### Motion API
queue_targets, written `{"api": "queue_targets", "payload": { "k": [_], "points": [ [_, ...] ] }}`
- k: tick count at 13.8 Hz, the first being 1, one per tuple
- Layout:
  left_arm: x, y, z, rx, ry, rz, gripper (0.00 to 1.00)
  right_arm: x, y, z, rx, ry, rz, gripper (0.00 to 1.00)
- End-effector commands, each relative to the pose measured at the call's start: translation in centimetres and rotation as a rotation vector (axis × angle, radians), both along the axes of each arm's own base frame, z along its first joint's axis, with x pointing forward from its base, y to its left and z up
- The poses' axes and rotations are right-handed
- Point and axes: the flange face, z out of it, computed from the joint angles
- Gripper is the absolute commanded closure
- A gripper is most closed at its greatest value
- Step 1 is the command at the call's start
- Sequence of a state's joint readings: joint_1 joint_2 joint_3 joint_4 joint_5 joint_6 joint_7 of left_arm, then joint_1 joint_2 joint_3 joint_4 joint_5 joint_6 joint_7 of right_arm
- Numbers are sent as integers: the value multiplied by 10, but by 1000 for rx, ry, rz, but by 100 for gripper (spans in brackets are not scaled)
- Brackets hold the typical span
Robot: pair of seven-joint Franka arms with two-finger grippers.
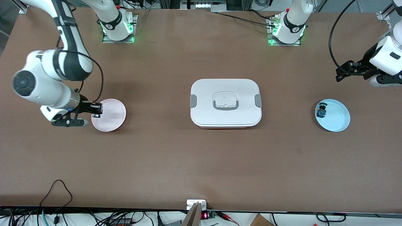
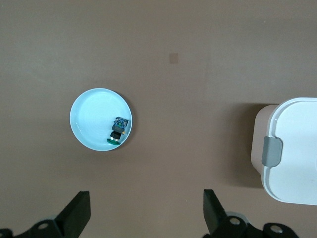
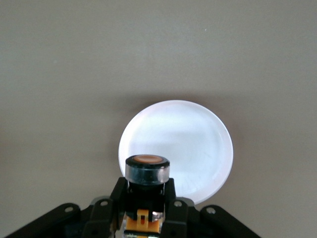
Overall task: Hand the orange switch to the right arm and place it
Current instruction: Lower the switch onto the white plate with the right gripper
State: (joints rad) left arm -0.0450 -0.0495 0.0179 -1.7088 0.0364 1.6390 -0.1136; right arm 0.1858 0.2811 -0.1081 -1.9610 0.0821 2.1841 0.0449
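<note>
The orange switch (image 1: 98, 110), black-bodied with an orange cap, is held in my right gripper (image 1: 96, 111), which is shut on it. It hangs over the rim of the pink plate (image 1: 112, 118) at the right arm's end of the table. In the right wrist view the switch (image 3: 146, 171) sits between the fingers of the gripper (image 3: 146, 203), with the plate (image 3: 193, 144) below it. My left gripper (image 1: 338, 75) is open and empty, up above the table near the blue plate (image 1: 337, 119). The left wrist view shows its fingers (image 2: 79, 210) wide apart.
A white lidded box (image 1: 225, 102) stands mid-table; its end shows in the left wrist view (image 2: 297, 148). The blue plate (image 2: 91, 116) holds a small switch with a green-blue top (image 1: 321, 110), also in the left wrist view (image 2: 118, 130).
</note>
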Motion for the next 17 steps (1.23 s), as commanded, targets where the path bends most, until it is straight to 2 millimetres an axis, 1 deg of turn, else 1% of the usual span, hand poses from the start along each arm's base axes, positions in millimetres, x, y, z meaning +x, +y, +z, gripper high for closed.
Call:
{"api": "queue_targets", "payload": {
  "k": [1,2,5,9,12,13,14,15,16,17],
  "points": [
    [16,-5,8,2,2,8,0,-20,0,-43,-16,-56,3,99],
    [16,-4,9,1,5,10,0,-24,2,-59,-20,-68,6,99],
    [15,-8,10,2,11,4,0,-32,1,-92,-26,-94,3,98],
    [15,-9,9,1,13,3,0,-34,-1,-114,-32,-93,1,95],
    [15,-8,9,1,14,4,0,-34,-1,-130,-37,-95,-2,78],
    [15,-9,9,1,14,3,0,-35,-2,-132,-35,-90,-6,67],
    [15,-8,9,2,14,4,0,-35,-2,-137,-35,-90,-9,60],
    [15,-8,9,3,14,3,0,-35,-3,-136,-35,-93,-10,49],
    [15,-8,9,2,13,3,0,-34,-3,-133,-35,-96,-12,38],
    [15,-8,9,2,13,3,0,-32,-1,-128,-32,-104,-1,29]
  ]
}}
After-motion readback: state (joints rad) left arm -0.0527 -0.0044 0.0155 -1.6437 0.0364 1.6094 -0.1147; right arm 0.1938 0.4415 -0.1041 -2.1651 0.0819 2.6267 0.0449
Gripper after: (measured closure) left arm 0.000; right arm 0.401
